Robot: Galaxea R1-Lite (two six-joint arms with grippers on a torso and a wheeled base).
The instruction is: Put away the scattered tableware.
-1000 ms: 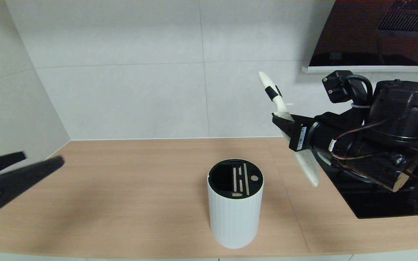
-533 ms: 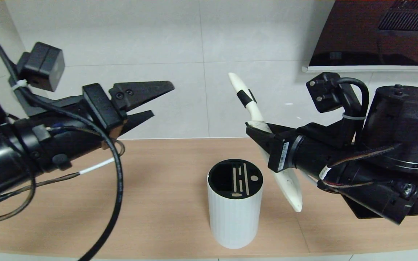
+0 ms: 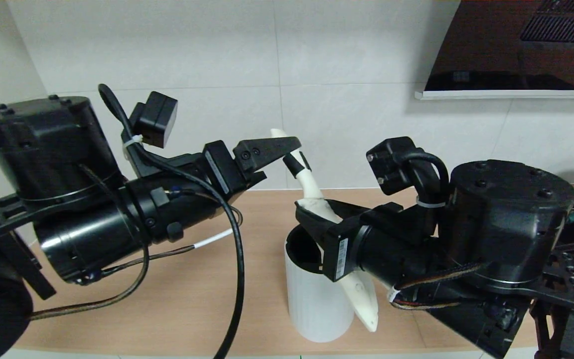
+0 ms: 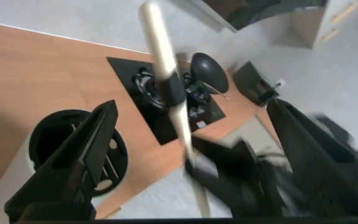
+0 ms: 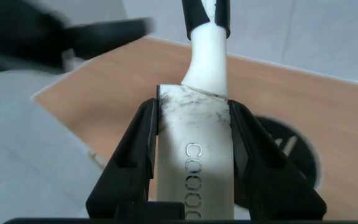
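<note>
**Right gripper clamped on the utensil, left gripper spread at its handle**

The right gripper (image 3: 312,214) is seen closed around the middle of a white utensil (image 3: 311,185), both fingers pressed against its flat sides in the right wrist view (image 5: 192,106). The utensil is held tilted above the counter (image 3: 167,319). Its black-banded handle end points up and away, and its broad end hangs low in front of the wall of the white ribbed holder (image 3: 312,299). That end is outside the holder, and no part of the utensil has been entered into the black slotted top (image 4: 73,146).

The left gripper (image 3: 279,159) is held with its fingers wide apart at the upper handle end. In the left wrist view the handle (image 4: 166,62) is seen between the two spread fingers (image 4: 191,112), and no contact can be made out.

The step in hand is judged to be either a handover or a steadying of the utensil before it is stowed. Little of the task can be counted as done for this piece.

For the next move, a firm closure of the left fingers on the handle would be called for before any loosening of the right. The utensil would then have to be raised, brought upright, and its broad end lined up with a fitting slot.
</note>
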